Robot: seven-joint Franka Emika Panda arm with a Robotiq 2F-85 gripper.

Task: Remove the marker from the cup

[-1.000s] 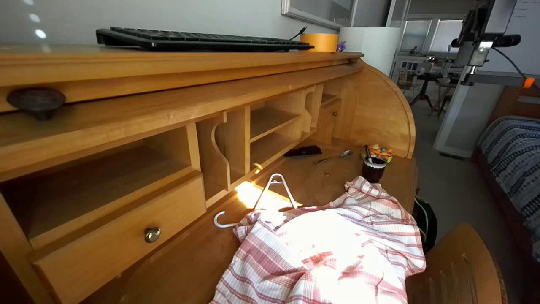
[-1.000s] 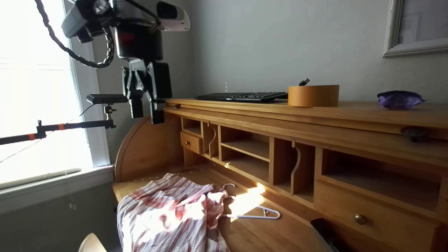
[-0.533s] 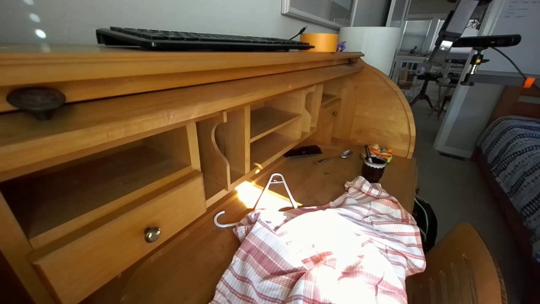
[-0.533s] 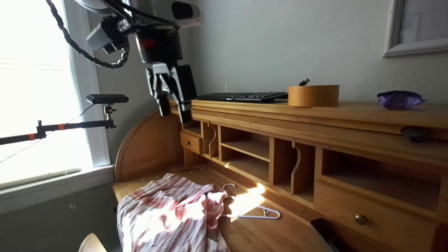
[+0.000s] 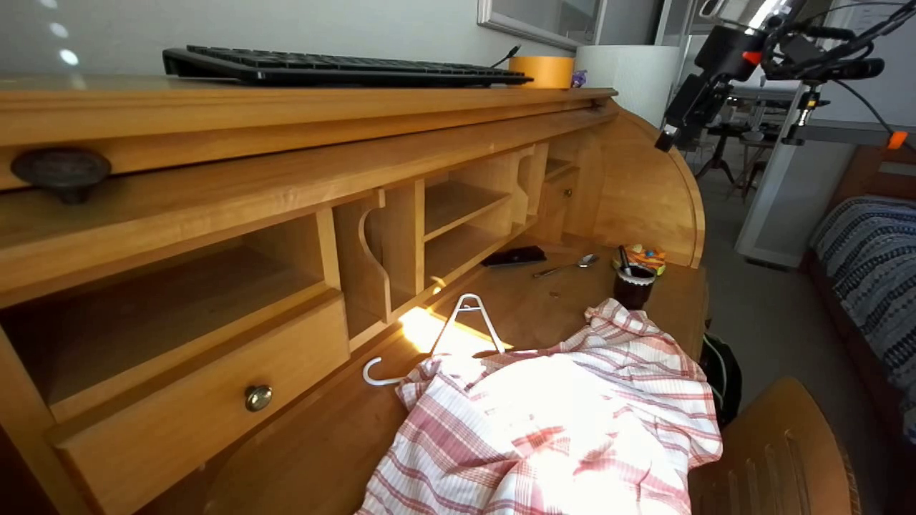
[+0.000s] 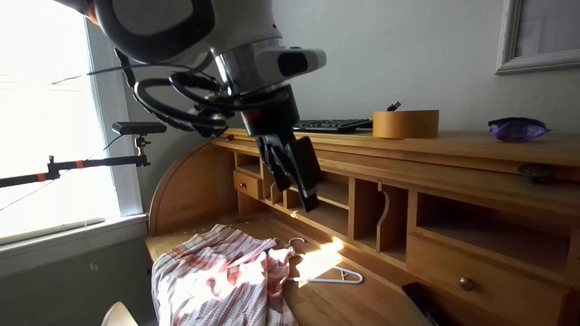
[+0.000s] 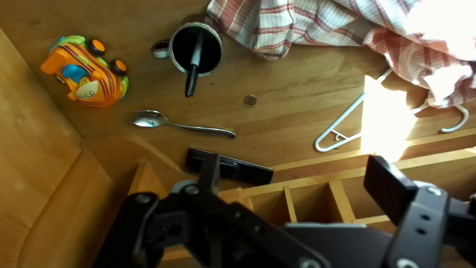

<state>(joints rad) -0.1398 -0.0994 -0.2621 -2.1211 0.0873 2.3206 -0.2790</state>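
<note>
The marker (image 7: 192, 70) leans in the cup, its dark end sticking out over the rim; it also shows in an exterior view (image 5: 624, 259). The cup (image 7: 161, 50) is small and dark with a pale rim and a handle. It stands upright on the desk beside the striped cloth, also seen in an exterior view (image 5: 632, 292). Neither shows in the exterior view with the window. My gripper (image 7: 298, 174) is open and empty, high above the desk. It is tilted in both exterior views (image 5: 665, 139) (image 6: 297, 194), apart from the cup.
The striped cloth (image 7: 275, 26) touches or nearly touches the cup. An orange toy car (image 7: 89, 74), a spoon (image 7: 186, 126), a coin (image 7: 250, 100), a black object (image 7: 238, 169) and a white hanger (image 7: 336, 123) lie around. The desk's cubbies (image 6: 321, 194) and upper shelf rise behind.
The arm has swung in over the desk, moving down and, in the exterior view with the window, to the right. The gripper has become tilted. The cup, marker and cloth have not moved.
</note>
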